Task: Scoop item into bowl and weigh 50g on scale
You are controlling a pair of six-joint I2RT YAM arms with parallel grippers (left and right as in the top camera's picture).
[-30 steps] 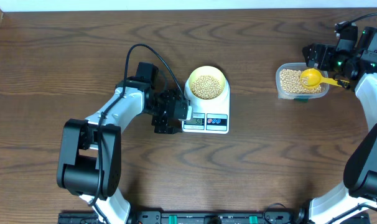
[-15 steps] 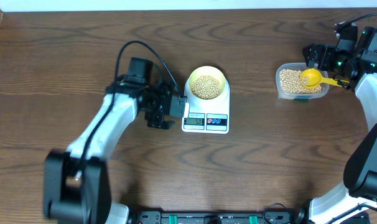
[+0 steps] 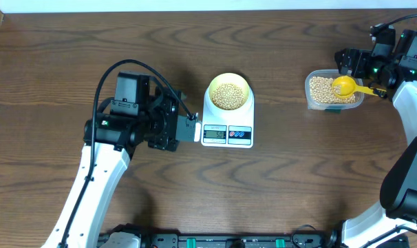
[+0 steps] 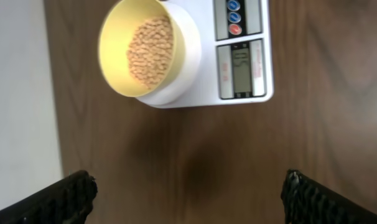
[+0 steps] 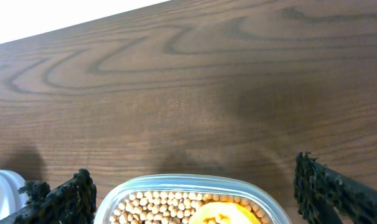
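Observation:
The pale yellow-green bowl [image 3: 228, 93] holds tan beans [image 3: 228, 95] and stands on the white scale [image 3: 227, 130], whose grey display [image 3: 215, 133] is lit. In the left wrist view the bowl [image 4: 121, 68] and scale [image 4: 201, 68] lie ahead of my left gripper [image 4: 188, 198], which is open and empty. In the overhead view the left gripper [image 3: 189, 128] is just left of the scale. My right gripper [image 3: 346, 58] is open over the far edge of a clear tub of beans [image 3: 332, 91], also seen in the right wrist view [image 5: 176, 205]. A yellow scoop [image 3: 346, 86] rests in the tub.
The wood table's far edge [image 5: 64, 25] meets a white surface behind the tub. A black cable [image 3: 150, 69] loops over the left arm. The scale's coloured buttons [image 3: 239, 133] sit right of the display.
My left arm has pulled back to the left, away from the scale, and its gripper is now clear of the scale's edge. The right arm, tub and scoop have not moved.

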